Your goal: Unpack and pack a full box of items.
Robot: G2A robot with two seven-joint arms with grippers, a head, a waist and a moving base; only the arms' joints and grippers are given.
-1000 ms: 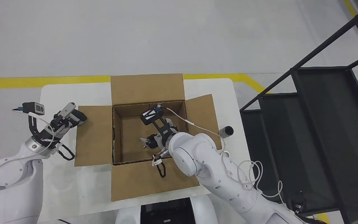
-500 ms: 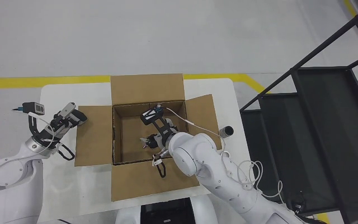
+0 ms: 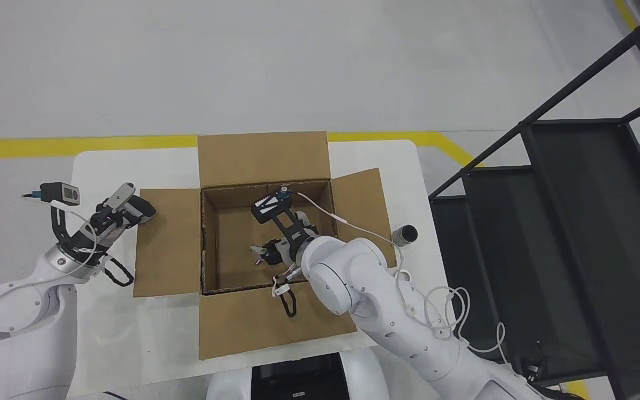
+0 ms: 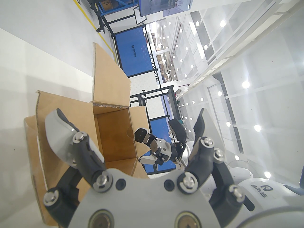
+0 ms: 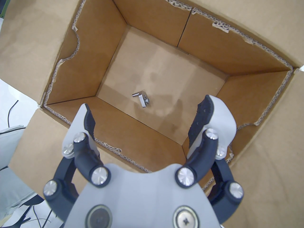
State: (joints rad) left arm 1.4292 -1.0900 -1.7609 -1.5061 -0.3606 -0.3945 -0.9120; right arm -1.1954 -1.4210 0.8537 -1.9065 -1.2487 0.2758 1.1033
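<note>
While the right gripper (image 5: 146, 106) and the left gripper (image 4: 128, 119) hold their jaws spread, unpacking seems nearly done: one metal bracket (image 5: 142, 98) deep in the cardboard box (image 5: 154, 29) needs reaching.

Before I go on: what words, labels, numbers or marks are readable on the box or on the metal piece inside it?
Cardboard box: none; the walls, floor and flaps in view are plain.
Small metal piece on the box floor: no text can be made out; it is too small to tell.
</note>
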